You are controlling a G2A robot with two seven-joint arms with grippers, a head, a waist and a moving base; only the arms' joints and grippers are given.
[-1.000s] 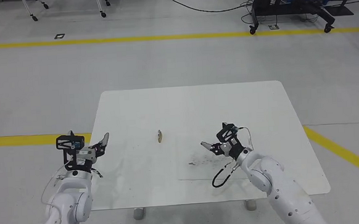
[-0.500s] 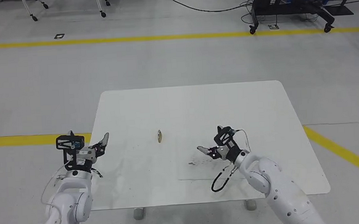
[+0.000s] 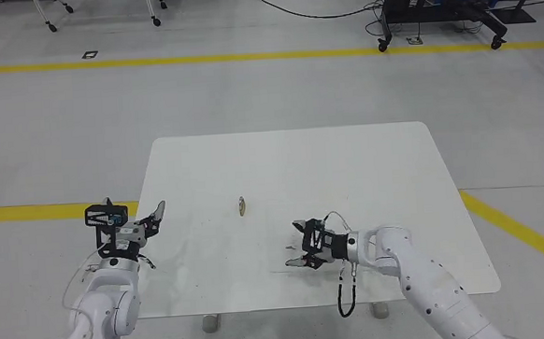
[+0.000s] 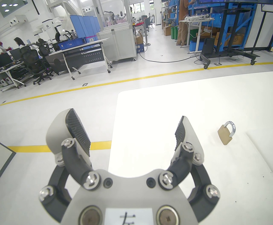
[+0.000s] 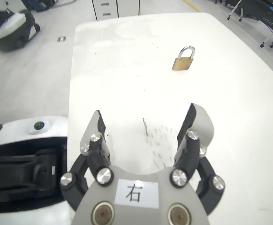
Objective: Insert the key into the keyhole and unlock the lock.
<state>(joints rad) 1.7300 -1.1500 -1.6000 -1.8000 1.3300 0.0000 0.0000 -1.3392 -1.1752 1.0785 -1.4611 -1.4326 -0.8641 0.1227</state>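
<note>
Your R gripper (image 5: 145, 110) is spread wide, the key (image 5: 145, 126) flat on the table (image 5: 224, 95) between its fingers. Brass padlock (image 5: 183, 61) lies apart, mid-table. L gripper (image 4: 127, 119) is also wide, at the table edge.

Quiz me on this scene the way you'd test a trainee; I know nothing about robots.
1. True or false: the padlock rests on the table, in neither gripper.
2. Which is nearer the key: the left gripper or the right gripper?
3. The right gripper is: A) open, B) shut on the key, C) shut on the padlock.
Key: 1 true; 2 the right gripper; 3 A.
</note>
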